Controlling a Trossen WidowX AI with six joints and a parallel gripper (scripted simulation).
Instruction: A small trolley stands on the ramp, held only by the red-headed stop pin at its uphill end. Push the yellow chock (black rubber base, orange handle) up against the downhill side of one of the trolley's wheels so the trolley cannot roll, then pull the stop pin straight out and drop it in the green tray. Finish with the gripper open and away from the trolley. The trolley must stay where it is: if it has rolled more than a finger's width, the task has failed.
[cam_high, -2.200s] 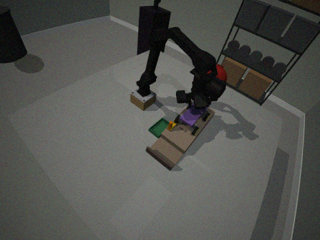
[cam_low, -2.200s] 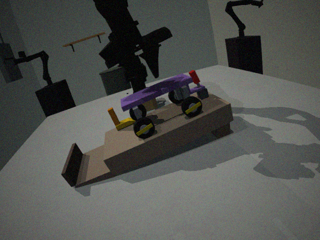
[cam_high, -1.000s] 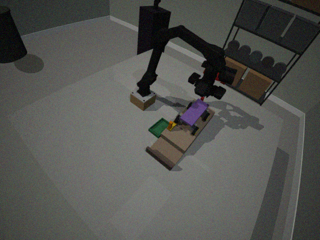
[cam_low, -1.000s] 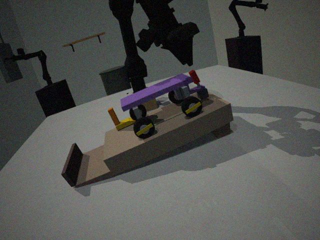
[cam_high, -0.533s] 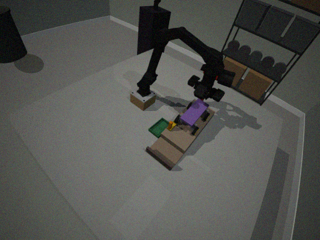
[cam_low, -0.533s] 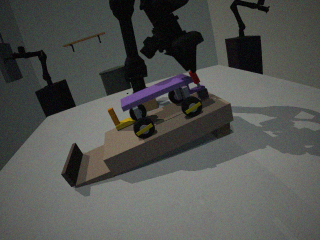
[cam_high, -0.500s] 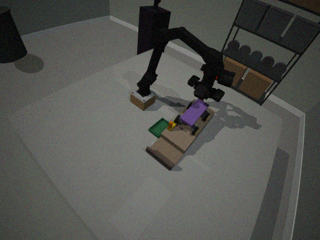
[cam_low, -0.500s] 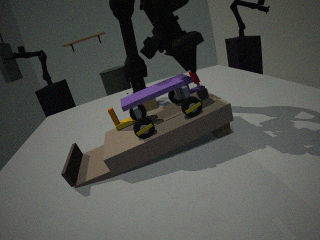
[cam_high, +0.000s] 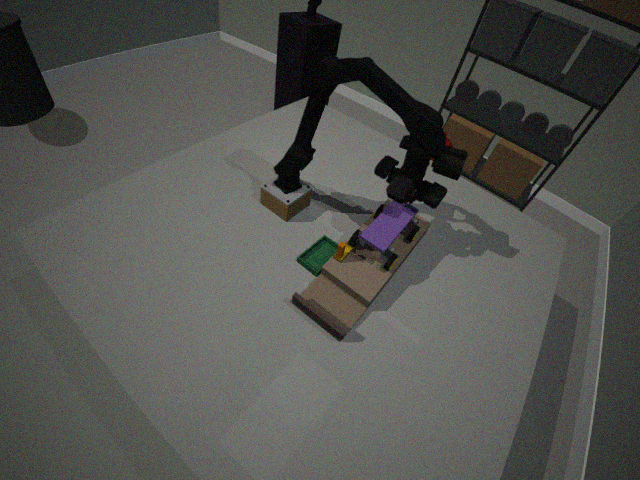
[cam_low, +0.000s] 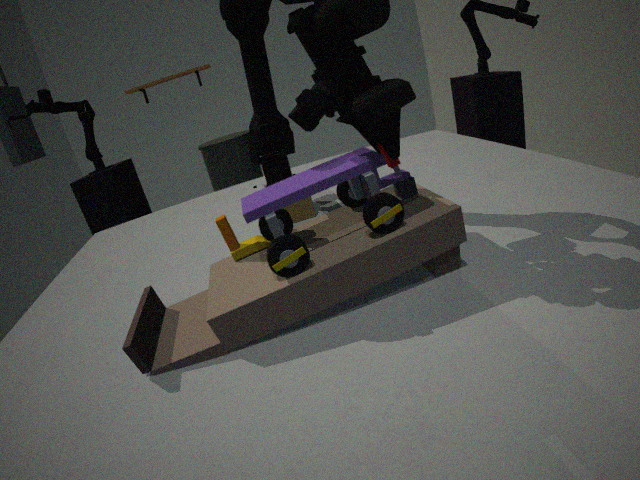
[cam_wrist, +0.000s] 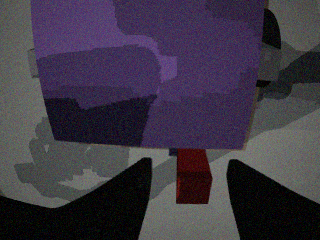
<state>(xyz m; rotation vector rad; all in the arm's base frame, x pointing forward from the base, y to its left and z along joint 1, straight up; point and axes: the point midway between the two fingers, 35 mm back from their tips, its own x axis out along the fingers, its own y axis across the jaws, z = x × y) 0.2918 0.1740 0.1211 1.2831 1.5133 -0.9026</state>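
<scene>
The purple trolley (cam_high: 387, 228) (cam_low: 305, 183) (cam_wrist: 205, 120) stands on the wooden ramp (cam_high: 356, 279) (cam_low: 330, 281). The yellow chock (cam_high: 344, 252) (cam_low: 250, 246), orange handle upright, lies on the ramp with its thin end at the downhill side of a lower wheel; whether it touches is too small to tell. The red-headed stop pin (cam_low: 387, 157) (cam_wrist: 194, 175) stands at the trolley's uphill end. My gripper (cam_low: 388, 153) (cam_wrist: 190, 167) is partly open, its fingertips on both sides of the red head, with gaps showing in the wrist view. The green tray (cam_high: 318, 254) shows no pin in it.
The trolley's deck edge is close in front of my fingertips. A dark end board (cam_high: 319, 316) (cam_low: 145, 330) closes the ramp's downhill end. The arm's wooden base block (cam_high: 285, 204) stands beyond the tray. A shelf rack (cam_high: 511, 111) stands at the back wall.
</scene>
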